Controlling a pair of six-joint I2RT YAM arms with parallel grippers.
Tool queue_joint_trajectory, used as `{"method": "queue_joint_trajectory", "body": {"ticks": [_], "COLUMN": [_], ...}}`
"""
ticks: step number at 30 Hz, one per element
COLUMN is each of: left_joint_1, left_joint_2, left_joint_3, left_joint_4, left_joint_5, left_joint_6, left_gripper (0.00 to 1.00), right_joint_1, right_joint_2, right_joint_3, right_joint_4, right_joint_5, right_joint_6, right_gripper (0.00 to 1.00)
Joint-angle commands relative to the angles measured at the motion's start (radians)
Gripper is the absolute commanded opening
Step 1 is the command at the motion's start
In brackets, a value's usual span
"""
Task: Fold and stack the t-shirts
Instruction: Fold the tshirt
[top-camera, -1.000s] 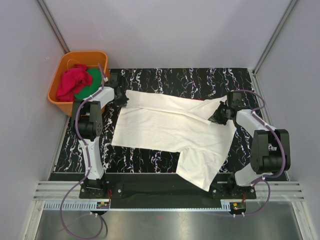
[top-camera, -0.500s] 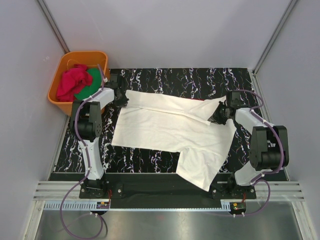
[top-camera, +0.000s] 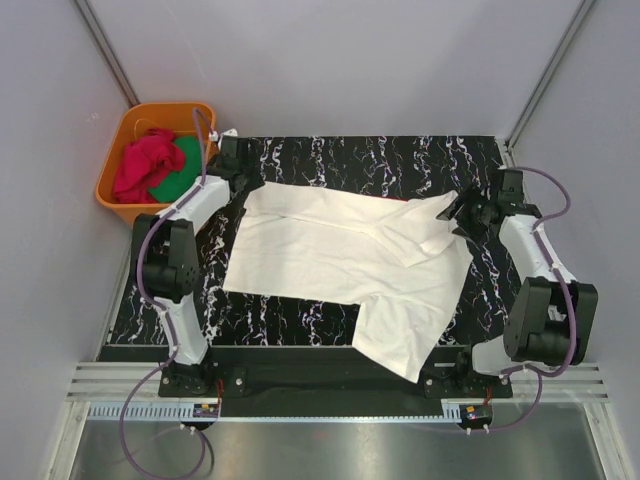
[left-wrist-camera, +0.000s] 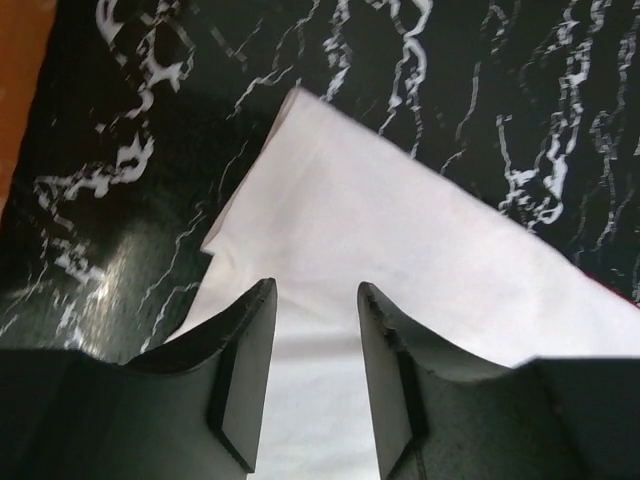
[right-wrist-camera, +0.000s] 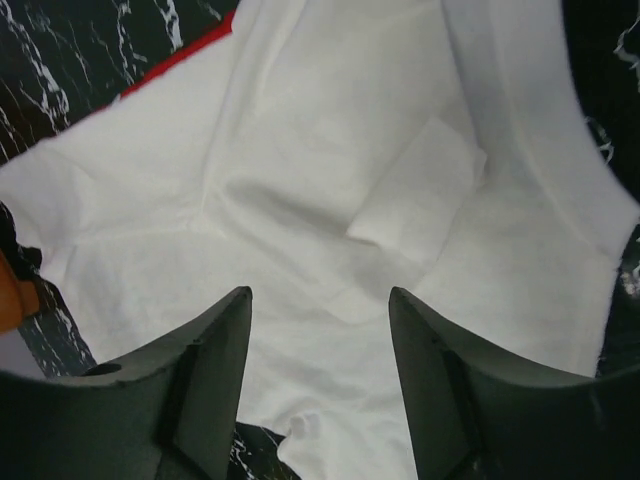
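A large cream-white t-shirt (top-camera: 330, 250) lies spread on the black marbled mat (top-camera: 300, 310), its right part folded over and one sleeve hanging past the near edge. A thin red strip of cloth (right-wrist-camera: 180, 55) peeks from under its far edge. My left gripper (top-camera: 243, 178) hovers open over the shirt's far left corner (left-wrist-camera: 300, 100); the left wrist view shows the left gripper (left-wrist-camera: 315, 290) with cloth and mat below it. My right gripper (top-camera: 462, 210) stands open over the far right corner. In the right wrist view, the right gripper (right-wrist-camera: 318, 295) grips nothing, with the white shirt (right-wrist-camera: 300, 180) beneath.
An orange tub (top-camera: 115, 190) at the far left corner holds a red cloth (top-camera: 145, 165) and a green one (top-camera: 180, 165). Grey walls enclose the mat on three sides. A metal rail (top-camera: 330, 385) runs along the near edge by the arm bases.
Both grippers have gone from shut to open and let go of the white shirt's far corners. Each arm has drawn outward and away from the cloth, which now lies flat.
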Motion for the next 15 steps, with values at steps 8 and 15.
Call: {"method": "queue_joint_trajectory", "body": {"ticks": [8,15], "left_joint_1": [0.031,0.069], "left_joint_2": [0.293,0.382], "left_joint_3": [0.299,0.362], "left_joint_4": [0.053,0.046], "left_joint_5": [0.259,0.311], "left_joint_6": [0.042,-0.004], "left_gripper": [0.32,0.33], "right_joint_1": [-0.072,-0.106], "right_joint_2": [0.389,0.54], "right_joint_3": [0.34,0.454], "right_joint_4": [0.24,0.243], "right_joint_5": [-0.005,-0.019], "right_joint_6": [-0.047,-0.098], "right_gripper": [0.69,0.71]}}
